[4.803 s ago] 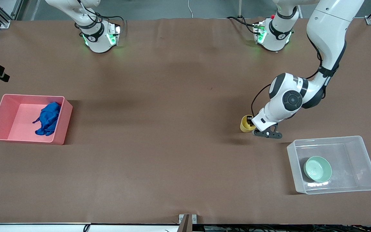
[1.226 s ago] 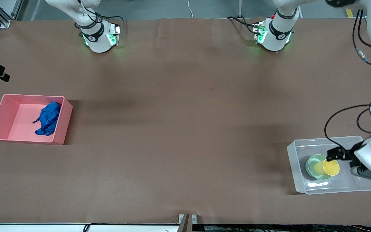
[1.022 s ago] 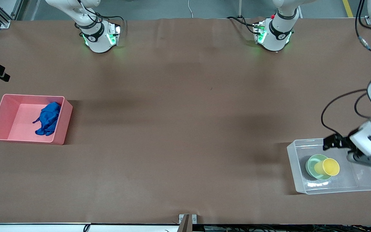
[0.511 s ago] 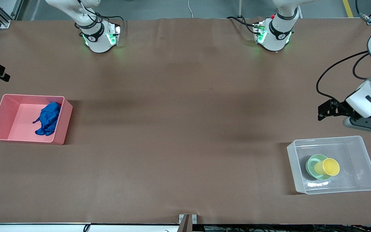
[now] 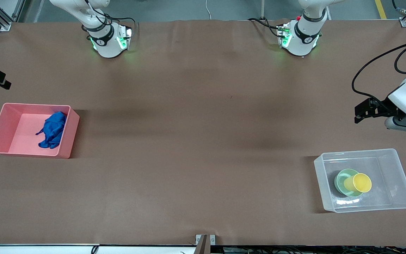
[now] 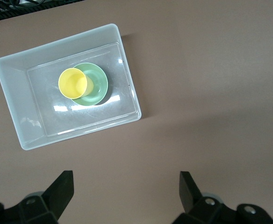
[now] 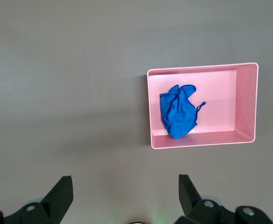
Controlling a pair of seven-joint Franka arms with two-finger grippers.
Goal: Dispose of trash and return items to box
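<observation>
The clear plastic box [image 5: 395,157] sits on the brown surface [image 5: 196,141] toward the left arm's end, near the front camera's edge; it is a translucent rectangular tub with rounded corners and glossy highlights on its floor. Inside it lies the pale mint-green bowl [image 5: 340,185], round and shallow, and the yellow cup [image 5: 360,182] rests in the bowl, tipped so its open mouth faces partly upward and toward the left arm's end of the box. In the left wrist view the same box [image 6: 15,107] shows from above, with the cup [image 6: 72,82] overlapping one side of the bowl [image 6: 97,86], its bright yellow inside plainly visible. Toward the right arm's end of the surface stands the pink bin [image 5: 2,125], an opaque rectangular tray, and the blue rag [image 5: 52,129] lies crumpled in it against the wall on the side toward the middle of the surface, deep blue and heavily wrinkled, with a thin strand trailing off. The right wrist view shows the bin [image 7: 246,100] and the rag [image 7: 178,111] bunched near one end. The left tool [image 5: 365,111] hangs over bare surface, farther from the front camera than the box, its fingers spread wide and holding nothing. The right tool [image 7: 125,196] is high above the surface, looking down on the pink bin, fingers wide apart and empty; that arm waits.
</observation>
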